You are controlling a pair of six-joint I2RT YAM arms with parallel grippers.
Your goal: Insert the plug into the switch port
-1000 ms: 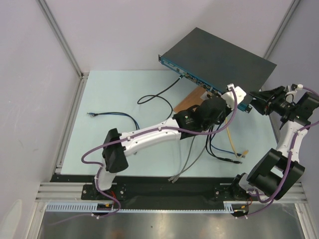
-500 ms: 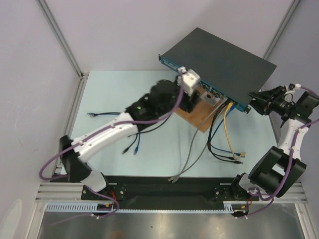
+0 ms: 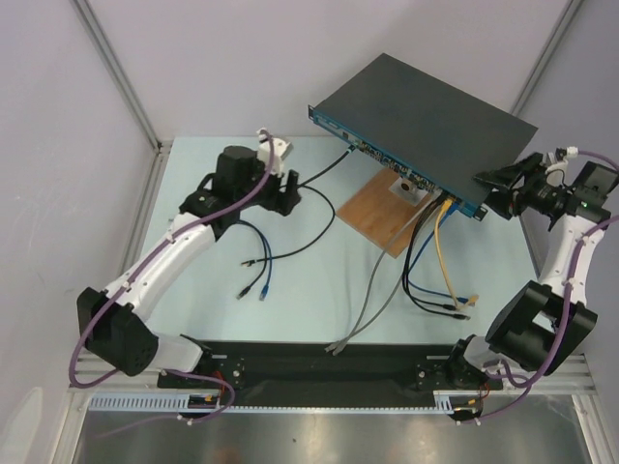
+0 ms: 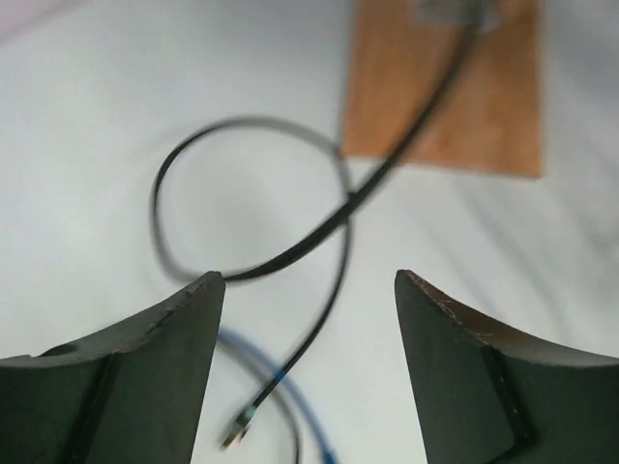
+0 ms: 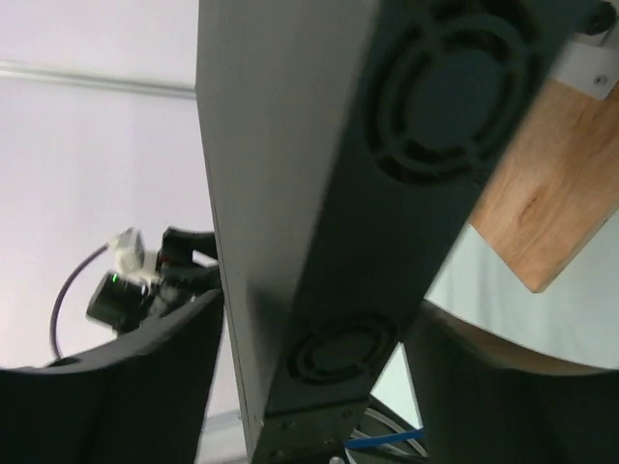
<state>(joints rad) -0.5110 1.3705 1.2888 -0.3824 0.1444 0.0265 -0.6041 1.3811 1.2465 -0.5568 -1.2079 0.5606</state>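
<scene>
The switch (image 3: 426,121), a flat black box with a blue front face (image 3: 387,159), stands tilted at the back right. My right gripper (image 3: 490,191) straddles its right end, a finger on each side; the vented side (image 5: 368,242) fills the right wrist view. My left gripper (image 3: 290,188) is open and empty over the left of the table. Below it lie a looped black cable (image 4: 319,227) ending in a plug (image 4: 237,430) and a blue cable (image 4: 276,382). The loose plugs also show in the top view (image 3: 253,280).
A brown wooden board (image 3: 377,208) lies under the switch's front; it also shows in the left wrist view (image 4: 455,97). Yellow, black and grey cables (image 3: 430,251) hang from the switch, with loose ends (image 3: 464,304) near the front. Metal frame rails (image 3: 145,222) border the mat.
My left arm has swung away from the switch's front, leftward across the table, and now hovers open over the loose cables. The right arm has barely moved.
</scene>
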